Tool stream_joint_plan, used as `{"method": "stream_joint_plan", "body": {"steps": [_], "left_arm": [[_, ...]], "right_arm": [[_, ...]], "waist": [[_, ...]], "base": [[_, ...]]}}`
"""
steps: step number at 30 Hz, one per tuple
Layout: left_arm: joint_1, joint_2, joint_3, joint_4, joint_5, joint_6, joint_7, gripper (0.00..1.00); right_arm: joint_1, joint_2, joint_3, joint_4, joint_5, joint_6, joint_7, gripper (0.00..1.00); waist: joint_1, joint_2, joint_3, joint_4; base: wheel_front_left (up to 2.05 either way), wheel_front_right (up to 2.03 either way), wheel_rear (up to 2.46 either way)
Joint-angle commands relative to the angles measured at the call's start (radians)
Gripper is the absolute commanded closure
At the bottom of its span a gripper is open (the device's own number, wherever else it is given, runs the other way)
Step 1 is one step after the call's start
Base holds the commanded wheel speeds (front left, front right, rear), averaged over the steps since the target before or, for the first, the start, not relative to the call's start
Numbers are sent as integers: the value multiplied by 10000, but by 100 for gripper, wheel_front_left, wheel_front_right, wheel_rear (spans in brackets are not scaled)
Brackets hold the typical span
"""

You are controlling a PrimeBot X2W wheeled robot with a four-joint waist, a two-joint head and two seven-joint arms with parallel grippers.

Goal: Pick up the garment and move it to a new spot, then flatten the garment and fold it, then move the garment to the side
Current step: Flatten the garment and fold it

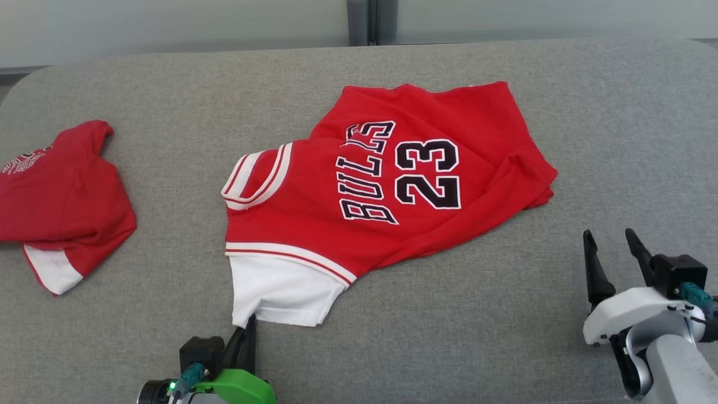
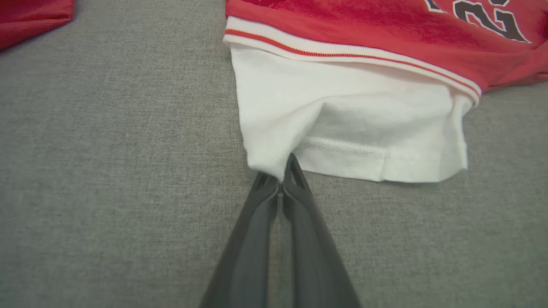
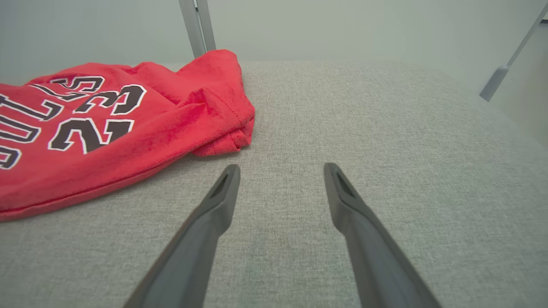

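**Asker:** Where is the garment?

**Robot:** The garment [image 1: 493, 140] lies in the middle of the grey surface [image 1: 477, 314], red side up and rumpled rather than flat. Its black lettering [image 1: 359, 188], BULLS and 23, runs sideways as I look down on it, and the right end is bunched into folds. A white sleeve [image 1: 280, 292] sticks out toward me at the near left corner, below a red-and-white striped band.

**Asker:** What is your left gripper doing?

**Robot:** My left gripper [image 2: 280, 171] is clenched on the garment. Both fingers are pressed together, with the near left corner of the white sleeve pinched between their tips. The rest of the sleeve lies on the surface.

**Asker:** And the right one?

**Robot:** My right gripper [image 1: 608, 233] is released, its fingers spread wide. It sits at the near right over the grey surface, apart from the garment, and the bunched red hem lies to its far left. I cannot tell whether its fingertips touch the surface.

**Asker:** Is anything else there?

**Robot:** A second red garment [image 1: 61, 191] lies at the left edge, well apart from the first, with a white piece showing at its near side.
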Motion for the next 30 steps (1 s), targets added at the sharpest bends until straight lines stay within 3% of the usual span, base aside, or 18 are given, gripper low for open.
{"method": "stream_joint_plan", "body": {"steps": [1,16,30], "left_arm": [[-201,40,-52,28,-56,-63,3,100],[-304,48,-276,-119,10,135,9,100],[-437,40,-537,-313,-95,264,12,100]], "right_arm": [[-278,-170,16,78,-27,-19,-27,0],[-2058,-996,252,1493,331,-19,-27,0],[-1938,-1046,1100,1522,743,-19,-27,0]], "waist": [[0,-1,166,199],[0,-1,981,1883],[0,-1,1161,1913]], "base": [[0,0,0],[0,0,0],[0,0,0]]}}
